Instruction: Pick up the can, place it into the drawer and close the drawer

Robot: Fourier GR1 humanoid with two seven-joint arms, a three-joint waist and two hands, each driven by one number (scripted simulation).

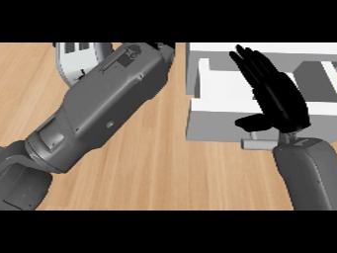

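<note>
My right hand (pixel 276 94) hangs wide open, fingers straight, over the open white drawer (pixel 215 106) near the worktop's far right edge, its wrist just above the drawer's grey handle (pixel 258 144). I cannot find the can anywhere, and my left forearm (pixel 102 108) hides its own hand, so I cannot tell what that hand is doing near the white rack (pixel 76 57) at the far edge. If I push the drawer shut now, I may close it empty.
</note>
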